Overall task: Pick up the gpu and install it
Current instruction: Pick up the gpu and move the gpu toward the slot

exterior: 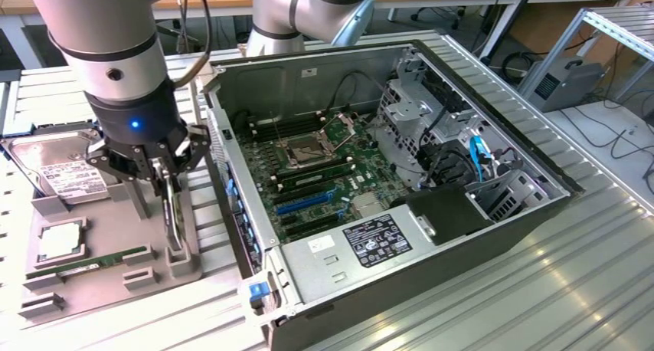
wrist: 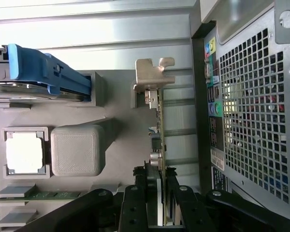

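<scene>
The gpu (wrist: 157, 126) stands on edge in a slot of the grey moulded tray (exterior: 115, 213). It is seen edge-on as a thin green board with small components along it and a bent silver metal bracket (wrist: 153, 77) at one end. The gripper (wrist: 157, 181) is closed on it, one black finger against each face of the card, which sits in its slot. The tray lies on the ribbed metal counter (exterior: 572, 290) at the exterior view's left, just beside the open computer case (exterior: 480, 240). Other pockets of the tray hold a silver hard drive (exterior: 63, 173) with a white label, a square processor (exterior: 61, 240) and a narrow green RAM stick (exterior: 90, 264). The case is black sheet metal with a perforated rear grille (wrist: 253, 111) and holds a green motherboard (exterior: 327, 178).
</scene>
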Motion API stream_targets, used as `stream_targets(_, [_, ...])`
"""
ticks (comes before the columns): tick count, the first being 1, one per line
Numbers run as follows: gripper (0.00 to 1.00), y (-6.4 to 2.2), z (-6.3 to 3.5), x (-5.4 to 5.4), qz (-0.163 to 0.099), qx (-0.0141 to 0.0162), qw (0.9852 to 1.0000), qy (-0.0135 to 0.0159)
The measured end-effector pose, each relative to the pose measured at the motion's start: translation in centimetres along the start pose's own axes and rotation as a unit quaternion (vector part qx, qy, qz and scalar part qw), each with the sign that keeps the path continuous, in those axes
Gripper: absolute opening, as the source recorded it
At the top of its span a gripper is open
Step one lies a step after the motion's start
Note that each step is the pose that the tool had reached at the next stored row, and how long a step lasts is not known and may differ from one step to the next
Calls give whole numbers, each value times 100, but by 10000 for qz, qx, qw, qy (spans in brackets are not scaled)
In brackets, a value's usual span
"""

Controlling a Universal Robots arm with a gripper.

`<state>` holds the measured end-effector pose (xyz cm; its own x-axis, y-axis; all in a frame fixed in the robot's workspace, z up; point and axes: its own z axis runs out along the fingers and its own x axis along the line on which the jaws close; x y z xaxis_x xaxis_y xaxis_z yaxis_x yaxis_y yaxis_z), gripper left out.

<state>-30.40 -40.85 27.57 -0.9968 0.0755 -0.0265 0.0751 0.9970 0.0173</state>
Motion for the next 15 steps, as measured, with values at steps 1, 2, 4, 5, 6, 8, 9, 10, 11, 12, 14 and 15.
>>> stream_targets(1, [27,0,-7,0,0,0,10000,0])
stream_targets(2, [27,0,-15,0,0,0,10000,0])
stream_targets(4, [27,1,-30,-1,0,0,10000,0])
stream_targets(5, [27,1,-38,-1,0,0,10000,0])
stream_targets(6, [27,1,-47,-1,0,0,10000,0])
stream_targets(8, [27,1,-60,-2,0,0,10000,0])
stream_targets(9, [27,2,-65,-2,0,0,10000,0])
stream_targets(10, [27,1,-72,-2,0,0,10000,0])
stream_targets(11, [27,1,-77,-2,0,0,10000,0])
stream_targets(12, [27,2,-80,-2,0,-2,10000,-1])
stream_targets(14, [27,2,-89,-3,0,-2,10000,0])
stream_targets(15, [27,2,-91,-3,0,-2,10000,0])
